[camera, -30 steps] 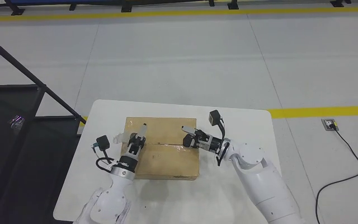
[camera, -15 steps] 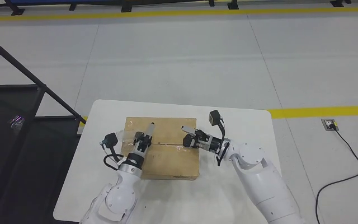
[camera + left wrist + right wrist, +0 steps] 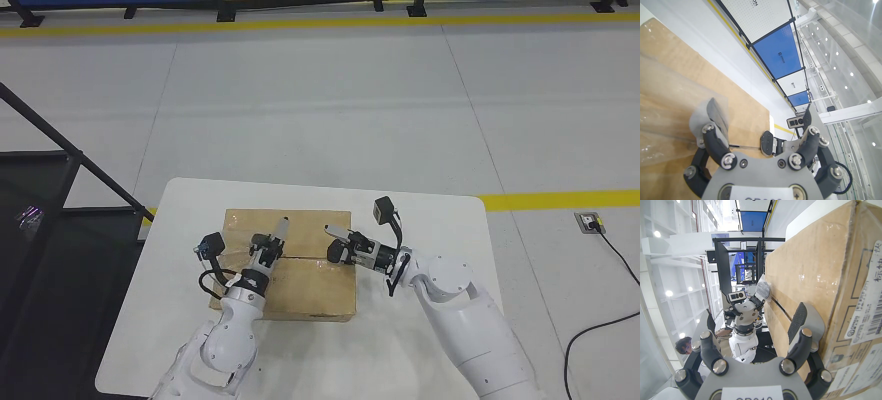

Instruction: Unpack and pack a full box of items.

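**Taped box, two empty grippers at the seam: snag and shove risks**

Top view: the closed box (image 3: 305, 290) sits on the table (image 3: 420, 215), left of centre. The left gripper (image 3: 274, 232) hovers over the top seam, and the right gripper (image 3: 332, 245) is at the seam's right end.

Left wrist view: the jaws are wide apart and grip nothing, but clear tape (image 3: 677, 113) seems draped over one finger. It could stick and drag the box.

Right wrist view: the jaws are spread and empty, with one finger at the box's top edge. A slip there might push the box left.
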### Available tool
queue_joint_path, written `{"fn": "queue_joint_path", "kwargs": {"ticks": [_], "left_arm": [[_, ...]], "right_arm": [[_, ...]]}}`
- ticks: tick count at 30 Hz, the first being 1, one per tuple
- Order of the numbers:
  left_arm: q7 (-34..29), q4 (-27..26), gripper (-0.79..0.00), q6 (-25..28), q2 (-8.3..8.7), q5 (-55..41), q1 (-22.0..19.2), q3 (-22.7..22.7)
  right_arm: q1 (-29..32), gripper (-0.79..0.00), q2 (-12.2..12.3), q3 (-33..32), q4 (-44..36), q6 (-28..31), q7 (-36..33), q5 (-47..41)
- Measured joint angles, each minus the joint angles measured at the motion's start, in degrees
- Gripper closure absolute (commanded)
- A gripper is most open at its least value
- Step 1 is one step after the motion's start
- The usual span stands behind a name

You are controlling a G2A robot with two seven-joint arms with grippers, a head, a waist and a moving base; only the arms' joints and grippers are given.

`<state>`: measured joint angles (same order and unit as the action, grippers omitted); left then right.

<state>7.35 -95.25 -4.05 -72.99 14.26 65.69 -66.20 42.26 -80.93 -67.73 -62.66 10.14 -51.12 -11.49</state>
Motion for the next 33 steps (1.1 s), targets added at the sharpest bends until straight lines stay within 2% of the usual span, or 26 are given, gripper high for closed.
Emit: {"fn": "queue_joint_path", "kwargs": {"ticks": [17, 25, 33], "left_arm": [[-1.45, -0.78, -0.785, 2.70, -0.95, 2.40, 0.97, 0.49], [-3.00, -1.62, -0.785, 4.34, -1.07, 3.86, 2.16, -0.08], [-3.66, -1.78, -0.785, 4.57, -1.54, 5.50, 2.17, 0.82]], "right_arm": [[0.02, -0.785, 0.00, 0.00, -0.03, 0.00, 0.02, 0.00], [1.89, -0.785, 0.34, -0.08, -3.23, -0.73, 1.85, 0.37], [3.52, -0.785, 0.75, -0.91, -5.55, 3.29, 2.87, -0.50]]}}
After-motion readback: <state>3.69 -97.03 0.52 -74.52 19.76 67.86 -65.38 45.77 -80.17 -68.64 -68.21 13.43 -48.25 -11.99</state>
